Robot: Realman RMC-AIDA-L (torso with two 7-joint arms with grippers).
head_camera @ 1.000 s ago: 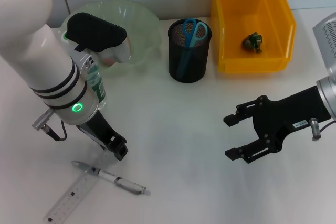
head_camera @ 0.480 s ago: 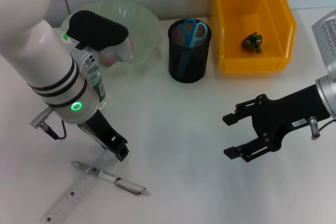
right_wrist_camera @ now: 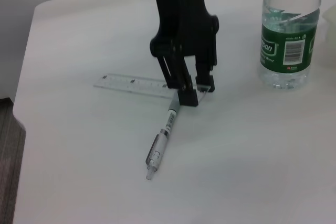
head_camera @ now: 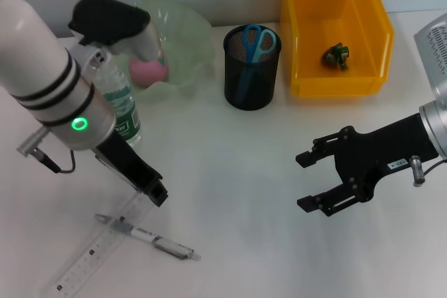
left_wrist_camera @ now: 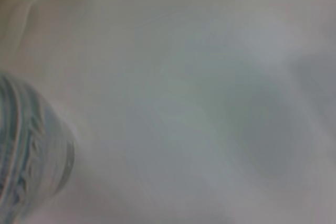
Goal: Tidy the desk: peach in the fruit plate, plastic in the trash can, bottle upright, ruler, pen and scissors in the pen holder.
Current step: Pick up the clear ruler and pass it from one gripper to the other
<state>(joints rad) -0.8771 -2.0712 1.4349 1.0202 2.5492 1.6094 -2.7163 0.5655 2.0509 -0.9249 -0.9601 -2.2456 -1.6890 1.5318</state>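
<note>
Down at the near left of the desk [head_camera: 237, 172], the left gripper [head_camera: 155, 194] has its black fingers [right_wrist_camera: 184, 85] pinched onto the end of the ruler [head_camera: 98, 250]. That end is raised a little off the surface, while the far end of the clear strip slants down toward the near left corner. The pen [head_camera: 150, 237] lies flat just beside the gripper's tip, crossing the ruler. The bottle [head_camera: 119, 100] stands upright just behind the left arm, with its green label facing outward. Beyond it sits the fruit plate [head_camera: 188, 40], and the peach [head_camera: 148, 70] rests inside, partly hidden by the arm's black housing. Near the middle at the back stands the pen holder [head_camera: 251, 68] with the scissors [head_camera: 260, 41] upright in it, handles up. Just to its right is the trash can [head_camera: 335, 26], which holds a small dark crumpled scrap [head_camera: 336, 56]. The right gripper [head_camera: 304, 181] hovers over bare desk on the right side, well apart from everything. Its jaws are spread wide and hold nothing.
</note>
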